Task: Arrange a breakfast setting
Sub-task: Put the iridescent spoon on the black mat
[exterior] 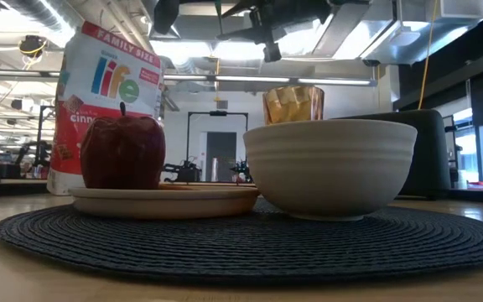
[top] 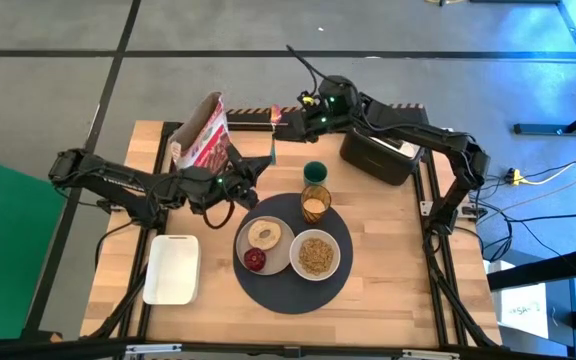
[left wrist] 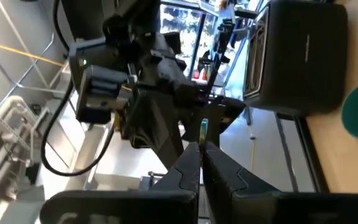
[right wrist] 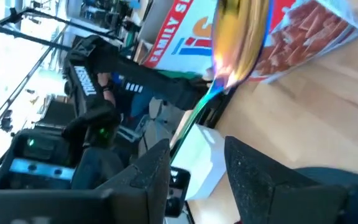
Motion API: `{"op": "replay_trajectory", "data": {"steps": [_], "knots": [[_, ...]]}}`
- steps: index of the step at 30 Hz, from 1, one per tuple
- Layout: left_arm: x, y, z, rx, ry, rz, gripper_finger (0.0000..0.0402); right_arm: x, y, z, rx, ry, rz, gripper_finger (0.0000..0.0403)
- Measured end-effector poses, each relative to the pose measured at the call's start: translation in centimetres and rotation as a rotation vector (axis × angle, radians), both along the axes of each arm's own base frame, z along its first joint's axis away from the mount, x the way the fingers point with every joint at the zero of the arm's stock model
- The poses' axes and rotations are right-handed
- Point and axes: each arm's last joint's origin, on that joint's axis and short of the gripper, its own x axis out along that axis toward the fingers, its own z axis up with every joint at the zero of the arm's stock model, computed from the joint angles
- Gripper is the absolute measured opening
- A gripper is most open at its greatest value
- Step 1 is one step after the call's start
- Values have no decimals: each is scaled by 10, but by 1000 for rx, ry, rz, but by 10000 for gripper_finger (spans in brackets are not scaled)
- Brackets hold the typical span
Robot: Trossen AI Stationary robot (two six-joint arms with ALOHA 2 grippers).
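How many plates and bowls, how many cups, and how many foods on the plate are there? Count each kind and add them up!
Plates and bowls: 2 (beige plate, white bowl)
Cups: 2 (amber glass, green cup)
Foods on the plate: 2 (red fruit, toasted round)
Total: 6

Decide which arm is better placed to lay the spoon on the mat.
Left: its gripper pinches the spoon near the mat; the right gripper hangs open, farther back.
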Motion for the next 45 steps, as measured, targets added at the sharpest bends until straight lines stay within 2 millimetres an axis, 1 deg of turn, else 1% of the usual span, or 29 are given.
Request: {"op": "replay_trajectory", "data": {"steps": [2,5,9,14,17,19,22,25,28,32,35,37,39,45], "knots": [[0,-2,0,10,10,-6,1,0,-2,0,-5,1,-19,135],[0,-4,0,21,17,-14,1,0,-2,2,-7,-18,-16,112],[0,-4,0,23,17,-16,1,2,2,3,-6,-33,-2,73],[0,-4,0,8,7,-17,1,2,1,5,-37,-54,13,11],[1,-1,0,-94,-66,-37,13,2,1,4,-76,-53,27,8],[2,2,-2,-189,-126,-45,30,1,1,4,-131,-54,39,5],[1,5,-5,-291,-172,-26,61,-3,1,0,-183,5,17,4],[-2,4,-8,-332,-185,46,93,-11,4,1,-241,61,10,2],[-7,1,-7,-347,-205,118,120,-22,8,9,-301,79,17,0],[-10,-5,-6,-393,-234,119,146,-38,14,17,-373,130,-2,2],[-9,-9,-7,-459,-257,48,155,-47,16,27,-415,121,-33,2],[-8,-10,-6,-515,-272,-22,155,-48,16,30,-423,102,-40,2],[-7,-11,-7,-551,-281,-47,155,-48,16,31,-426,95,-42,2],[-12,-8,-5,-548,-344,71,154,-49,18,32,-417,87,-24,1]]}}
